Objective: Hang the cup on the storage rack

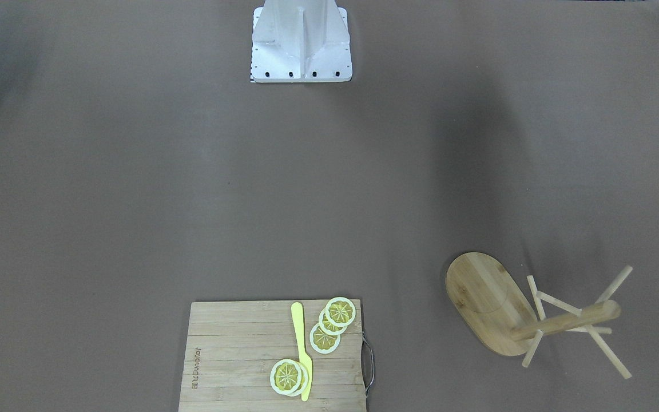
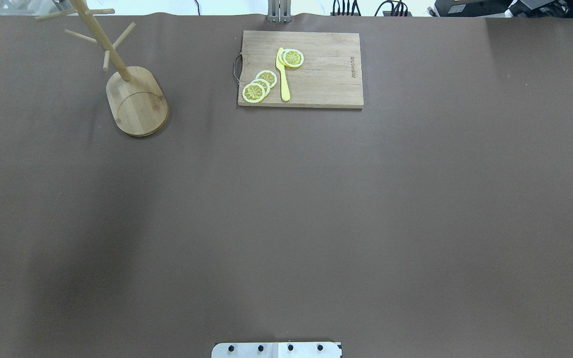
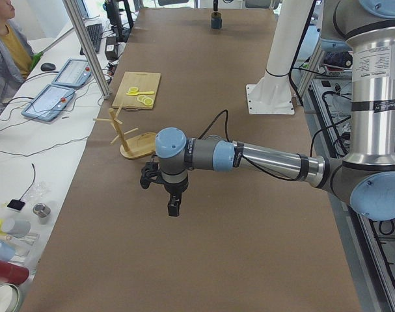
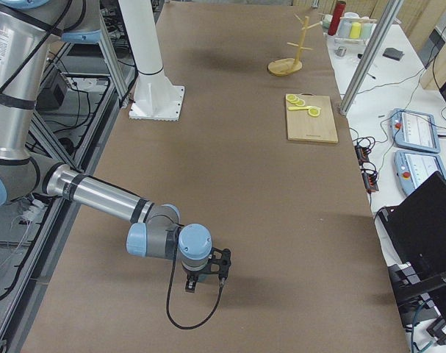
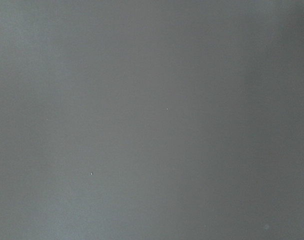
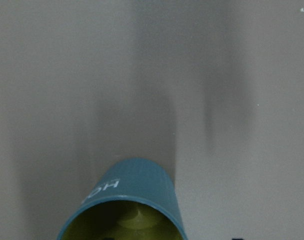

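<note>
Robotics lab, test cell. Long table (image 2: 286, 209) under a brown mat. White pedestal (image 3: 278, 65) on a bolted base plate (image 1: 301, 60) at its edge, left arm (image 3: 269, 159) stretched over the mat. Aluminium frame posts (image 4: 369, 55) fence off a side bench (image 3: 28, 149): two teach pendants (image 3: 51, 103), keyboard (image 3: 93, 34), mouse (image 3: 49, 66), seated operator (image 3: 5, 45). Cable runs (image 2: 343, 7) behind the table, loose wiring (image 4: 76, 95) beside the pedestal. Dark screen at the bench end, probably a laptop (image 4: 428, 220).

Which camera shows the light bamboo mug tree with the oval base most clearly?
The exterior front-facing view: the light bamboo mug tree shows whole and large, with base, post and every peg in frame. The overhead exterior view cuts off its top at the frame edge. Both side views show it small. Neither wrist view shows it.
</note>
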